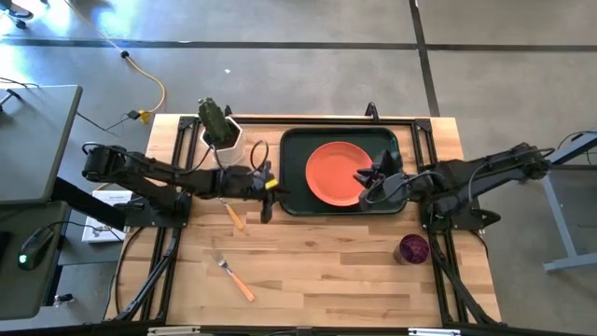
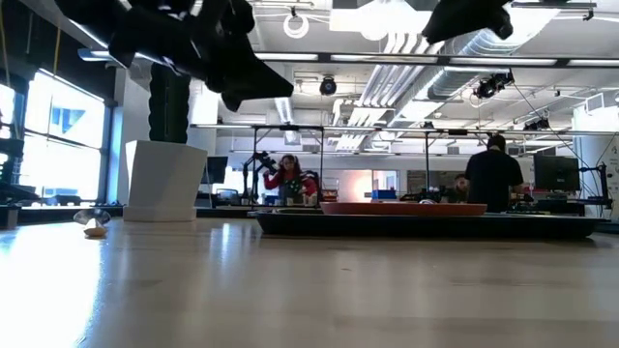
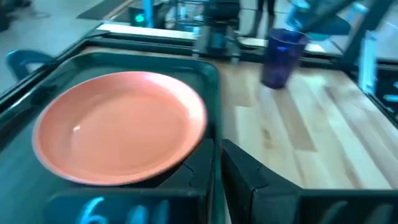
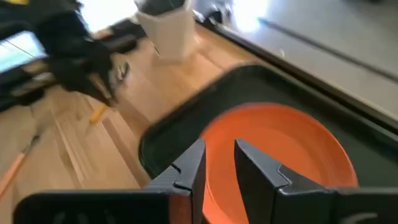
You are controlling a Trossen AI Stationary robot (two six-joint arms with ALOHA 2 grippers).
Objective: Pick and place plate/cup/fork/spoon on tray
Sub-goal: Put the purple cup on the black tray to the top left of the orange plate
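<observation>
High view has the right gripper (image 1: 369, 177) empty, fingers slightly apart, over the plate's (image 1: 334, 173) 3 o'clock edge inside the tray (image 1: 291, 140). Left gripper (image 1: 269, 184) looks nearly closed, hovering at the tray's 9 o'clock side.

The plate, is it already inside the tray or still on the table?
Inside. The plate lies flat within the tray rim; the low view shows it resting on the tray too.
</observation>
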